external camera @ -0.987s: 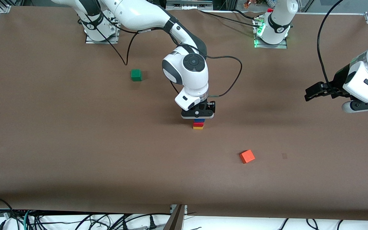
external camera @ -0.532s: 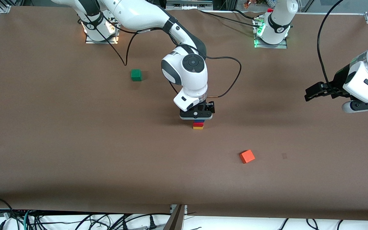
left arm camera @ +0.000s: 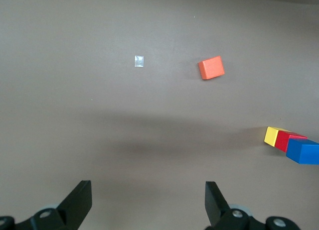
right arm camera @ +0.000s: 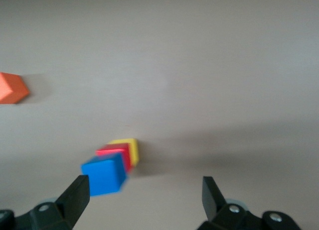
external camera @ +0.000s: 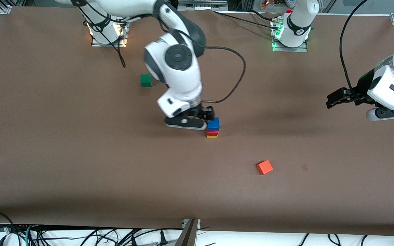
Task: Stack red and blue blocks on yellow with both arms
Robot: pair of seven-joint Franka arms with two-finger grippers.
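The blue block [external camera: 213, 123] sits on the red block [external camera: 212, 133], which sits on the yellow block [external camera: 212, 136], a three-cube stack near the table's middle. My right gripper [external camera: 186, 125] is open and empty, up in the air beside the stack toward the right arm's end. In the right wrist view the blue [right arm camera: 103, 174], red [right arm camera: 115, 153] and yellow [right arm camera: 128, 145] blocks lie off to one side of the open right gripper [right arm camera: 144, 190]. My left gripper [external camera: 333, 99] waits open and empty over the left arm's end; its wrist view [left arm camera: 148, 195] shows the stack's blue block [left arm camera: 302, 151].
An orange cube [external camera: 264, 167] lies nearer the front camera than the stack, toward the left arm's end. A green cube [external camera: 145, 80] lies farther from the camera, toward the right arm's end. A small pale patch [external camera: 304, 166] marks the table beside the orange cube.
My right gripper has let go of the blue block, leaving it on the stack, and moved up and away toward the right arm's end. The left arm has not moved.
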